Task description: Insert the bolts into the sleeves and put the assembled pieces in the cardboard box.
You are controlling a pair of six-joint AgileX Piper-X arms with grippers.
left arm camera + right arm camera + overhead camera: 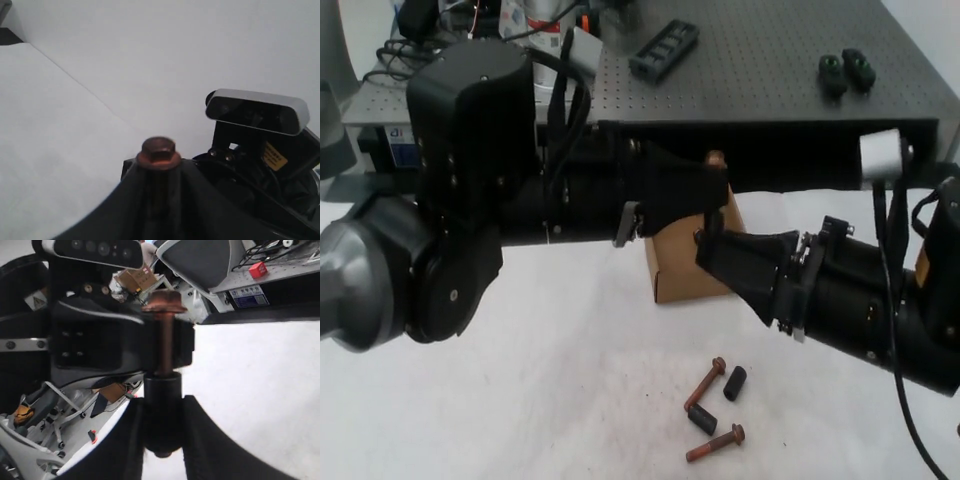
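My left gripper (712, 188) is shut on a copper bolt (158, 152), held upright with its head (716, 158) on top. Just below it, my right gripper (162, 412) is shut on a black sleeve (162, 400). The bolt's shank (164, 345) runs straight down to the sleeve's top opening; how deep it sits I cannot tell. Both grippers meet above the cardboard box (680, 272) on the white cloth. Nearer the front lie two loose bolts (705, 385) (715, 443) and two loose black sleeves (735, 383) (701, 418).
Behind the cloth runs a perforated metal bench (770, 60) with a black slotted tray (663, 48) and two small black parts (845, 72). A white fitting sits on my right arm. Cables and boxes crowd the back left.
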